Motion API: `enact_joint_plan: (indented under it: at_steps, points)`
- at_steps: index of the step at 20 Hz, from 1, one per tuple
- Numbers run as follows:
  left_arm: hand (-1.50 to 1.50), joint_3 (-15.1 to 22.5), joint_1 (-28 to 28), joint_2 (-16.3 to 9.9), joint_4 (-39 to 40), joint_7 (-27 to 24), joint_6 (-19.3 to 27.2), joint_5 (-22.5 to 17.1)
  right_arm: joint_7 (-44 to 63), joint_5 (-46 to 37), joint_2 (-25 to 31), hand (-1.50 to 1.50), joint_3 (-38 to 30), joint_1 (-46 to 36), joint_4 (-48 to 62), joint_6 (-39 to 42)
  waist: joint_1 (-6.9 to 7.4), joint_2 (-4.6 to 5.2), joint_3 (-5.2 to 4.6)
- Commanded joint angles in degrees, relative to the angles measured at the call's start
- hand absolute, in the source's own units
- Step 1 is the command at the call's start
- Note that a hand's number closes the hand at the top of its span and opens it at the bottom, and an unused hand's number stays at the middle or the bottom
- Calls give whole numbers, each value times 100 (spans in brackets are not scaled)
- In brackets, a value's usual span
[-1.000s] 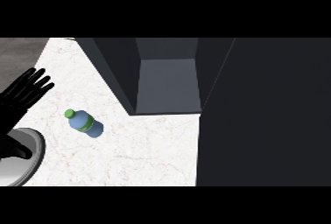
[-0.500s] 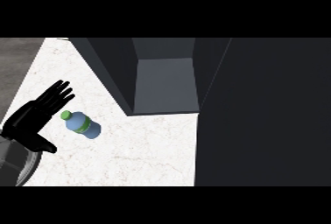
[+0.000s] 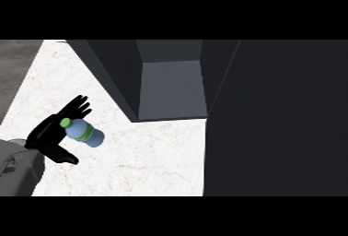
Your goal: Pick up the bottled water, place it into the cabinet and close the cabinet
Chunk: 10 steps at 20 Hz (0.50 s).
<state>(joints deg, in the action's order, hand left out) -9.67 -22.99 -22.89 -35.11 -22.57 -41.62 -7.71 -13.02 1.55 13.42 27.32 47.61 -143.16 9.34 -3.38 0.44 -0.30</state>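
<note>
The bottle stands on the table at 8 o'clock from the open cabinet. The left hand is beside it, fingers spread wide, nothing held. Probably light, smooth, rolls easily — better grasped around the body.

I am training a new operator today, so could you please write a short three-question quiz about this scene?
1. True or false: the cabinet stands open.
2. Which hand is at the bottled water? A) left hand B) right hand
3. Fill in: the bottle's cap is ____.

Key: 1 true. 2 A; its fingers are straight behind the bottle, not curled round it. 3 green.
</note>
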Motion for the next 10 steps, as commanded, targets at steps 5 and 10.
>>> enact_joint_plan:
  at_steps: [5, 10]
  points:
    - [-150, 330, -200, 267, 820, -1264, -158, 576, 164, -243, 289, -150, 109, 372, -958, -144, -2, 27, -13]
    - [150, 313, -283, 295, 1209, -1646, -320, 552, -208, -266, 421, -150, 80, 416, -678, -95, -5, 18, -10]
